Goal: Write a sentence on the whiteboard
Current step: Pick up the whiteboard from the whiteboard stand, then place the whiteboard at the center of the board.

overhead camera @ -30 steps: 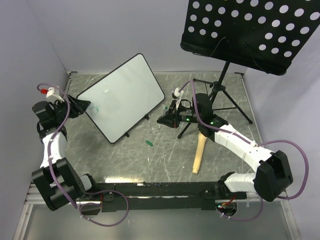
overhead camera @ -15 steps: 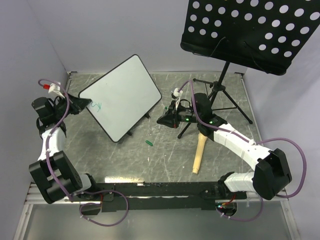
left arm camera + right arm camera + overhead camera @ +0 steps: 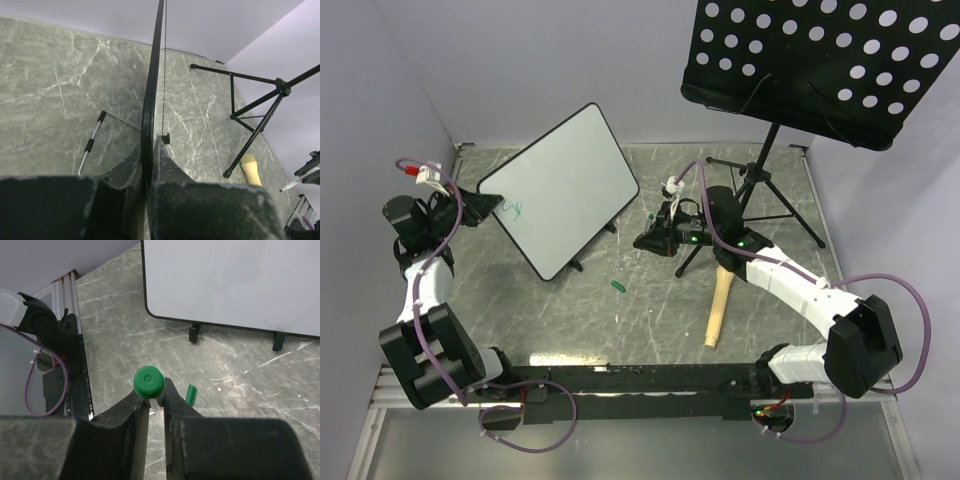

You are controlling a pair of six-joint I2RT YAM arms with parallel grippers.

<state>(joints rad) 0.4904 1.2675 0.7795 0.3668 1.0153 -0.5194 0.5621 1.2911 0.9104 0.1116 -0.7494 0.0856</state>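
Arm on the left: raised from its base at 7 o'clock of the table (image 3: pixel 650 310), elbow bent, wrist turned toward 3 o'clock. At its end the left gripper (image 3: pixel 488 207), pinching the black frame of the whiteboard (image 3: pixel 565 190) at its 9 o'clock corner. Board standing tilted at 11 o'clock of the table, feet on the marble. A few strokes of teal writing (image 3: pixel 512 211) just beside that clamped corner; not legible.

Left wrist view: board seen edge-on, frame seated between both fingers (image 3: pixel 167 164), jaws pressed against it from either side; writing face not visible there.

Arm on the right: stretched from 5 o'clock toward the table's middle, forearm low, wrist pointing at 9 o'clock. At its end the right gripper (image 3: pixel 642 241), apart from the board, at 4 o'clock of it. Hold clearest in the right wrist view: fingers closed on a green marker (image 3: pixel 149 381), round end toward the lens, tip hidden.

On the table, a green cap (image 3: pixel 617 286) loose at 6 o'clock of the board. Black music stand (image 3: pixel 820 60) at 1 o'clock; wooden handle (image 3: pixel 719 305) lying at 4 o'clock.
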